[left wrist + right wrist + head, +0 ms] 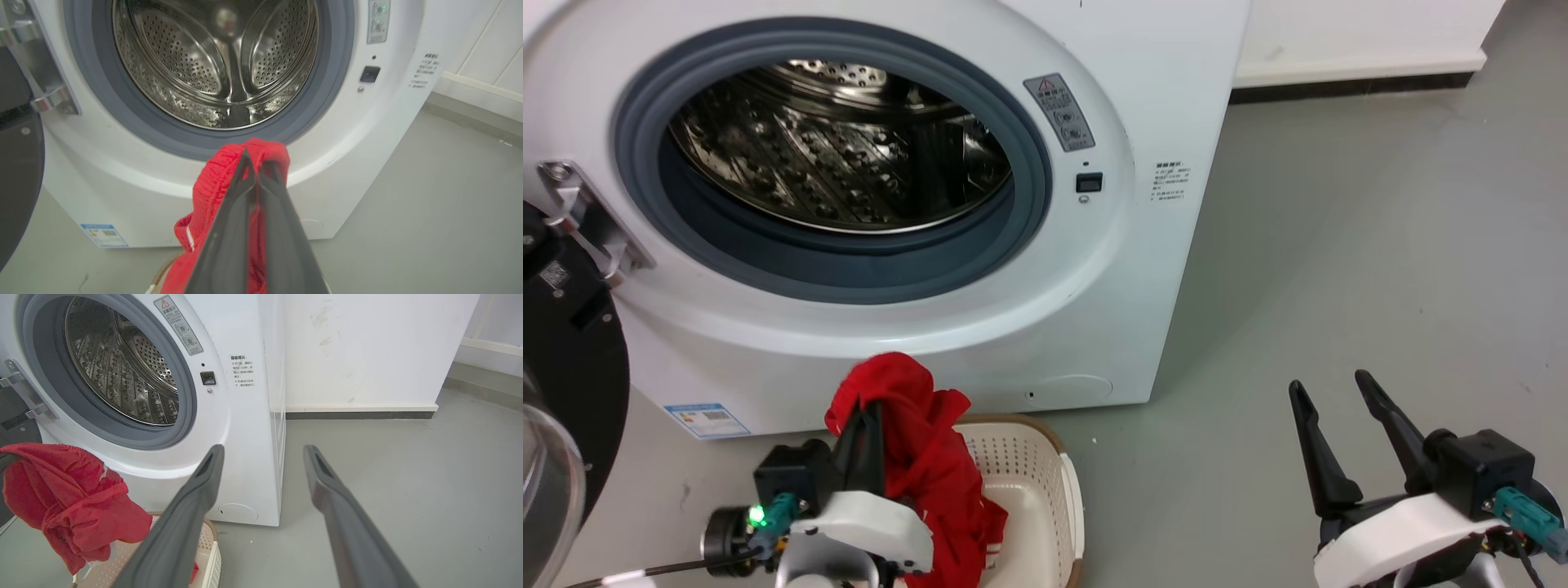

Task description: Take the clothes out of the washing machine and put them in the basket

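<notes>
Clothes [915,445], a single bright red garment, are out of the machine and hang from the left gripper [870,408], whose fingers are clenched on a bunched upper fold just in front of the washing machine [1094,269]; at the far left the black-rimmed door [564,376] stands swung open, beside that arm.

The risk, as I judge it, lies in the release. The fabric's bulk hangs over the left part of the basket [1023,421] rather than its middle, so if the fingers part here a fold may drape over the brown rim or slide to the floor [1339,245]. Soft cloth may also cling to a finger and be dragged back out when the arm lifts; carrying it further over the middle before letting go would lessen both.

As for the containers: the drum [849,163] shows bare perforated steel in all three views, with no cloth that I can see, though its lowest front part is hidden behind the gasket. The basket, touching or nearly touching the washer's foot, takes the garment's lower folds, white-striped trim among them, and its right half is bare. Well apart to the right, the right gripper [1330,384] hovers over the floor, fingers spread and grasping nothing.
</notes>
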You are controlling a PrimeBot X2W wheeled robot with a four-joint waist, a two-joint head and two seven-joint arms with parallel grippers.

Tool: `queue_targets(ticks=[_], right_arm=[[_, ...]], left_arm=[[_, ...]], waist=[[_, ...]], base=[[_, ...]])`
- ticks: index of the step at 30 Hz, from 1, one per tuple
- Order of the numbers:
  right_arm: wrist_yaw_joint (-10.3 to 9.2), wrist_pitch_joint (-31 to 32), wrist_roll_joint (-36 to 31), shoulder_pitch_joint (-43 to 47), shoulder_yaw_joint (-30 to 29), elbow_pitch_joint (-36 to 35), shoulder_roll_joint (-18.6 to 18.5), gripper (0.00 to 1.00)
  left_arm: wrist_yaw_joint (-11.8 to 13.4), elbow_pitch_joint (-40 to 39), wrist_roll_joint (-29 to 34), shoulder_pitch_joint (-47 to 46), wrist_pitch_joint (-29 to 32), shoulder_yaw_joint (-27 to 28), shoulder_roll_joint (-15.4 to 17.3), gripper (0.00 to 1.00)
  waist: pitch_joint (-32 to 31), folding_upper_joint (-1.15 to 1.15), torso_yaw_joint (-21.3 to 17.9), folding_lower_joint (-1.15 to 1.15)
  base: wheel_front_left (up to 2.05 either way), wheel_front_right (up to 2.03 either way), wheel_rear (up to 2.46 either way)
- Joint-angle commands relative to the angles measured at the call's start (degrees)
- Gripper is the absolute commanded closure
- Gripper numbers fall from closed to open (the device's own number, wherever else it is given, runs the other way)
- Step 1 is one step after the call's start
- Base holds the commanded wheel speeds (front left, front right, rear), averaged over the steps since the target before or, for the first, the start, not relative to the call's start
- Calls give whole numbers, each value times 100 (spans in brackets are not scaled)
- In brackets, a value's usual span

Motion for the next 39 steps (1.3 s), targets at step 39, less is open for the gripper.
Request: queue_targets(ticks=[39], right_arm=[[-4,-547,182,-1560,532,297,11,0]], left_arm=[[-188,4766,-84,-2805,-532,579,-179,100]], waist=[[3302,0,-628,0]], base=[[0,0,0]])
